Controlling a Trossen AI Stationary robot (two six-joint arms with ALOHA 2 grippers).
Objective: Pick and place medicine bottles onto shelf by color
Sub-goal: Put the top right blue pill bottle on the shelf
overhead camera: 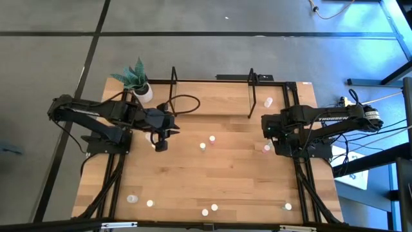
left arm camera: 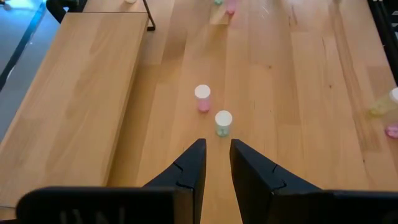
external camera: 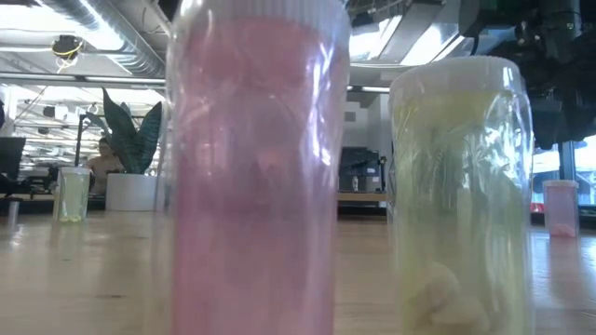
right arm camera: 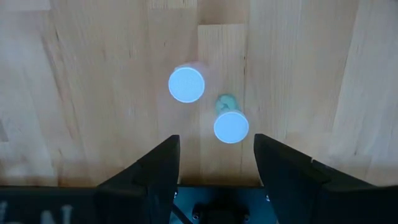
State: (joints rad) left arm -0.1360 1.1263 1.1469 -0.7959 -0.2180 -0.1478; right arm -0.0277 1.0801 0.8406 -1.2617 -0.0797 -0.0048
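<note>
Small capped medicine bottles stand upright about the table. My left gripper (overhead camera: 161, 142) (left arm camera: 217, 165) hangs left of the table's middle, slanting down, its fingers a narrow gap apart with nothing between them. Ahead of it stand a pink bottle (left arm camera: 203, 98) and a greenish bottle (left arm camera: 223, 122). The shelf (left arm camera: 74, 93) stands at the table's far edge between thin black frames (overhead camera: 174, 90). My right gripper (right arm camera: 217, 149) (overhead camera: 273, 136) hangs open at the right, pointing straight down. Below it stand a pink bottle (right arm camera: 186, 84) and a green bottle (right arm camera: 231, 126), neither touched.
A potted plant (overhead camera: 138, 84) stands at the far left corner. More bottles stand along the near edge (overhead camera: 149, 203) (overhead camera: 214, 207) (overhead camera: 288, 207), two of them close before the low camera (external camera: 256, 167) (external camera: 461, 186). One bottle (overhead camera: 268, 102) stands by the shelf's right frame.
</note>
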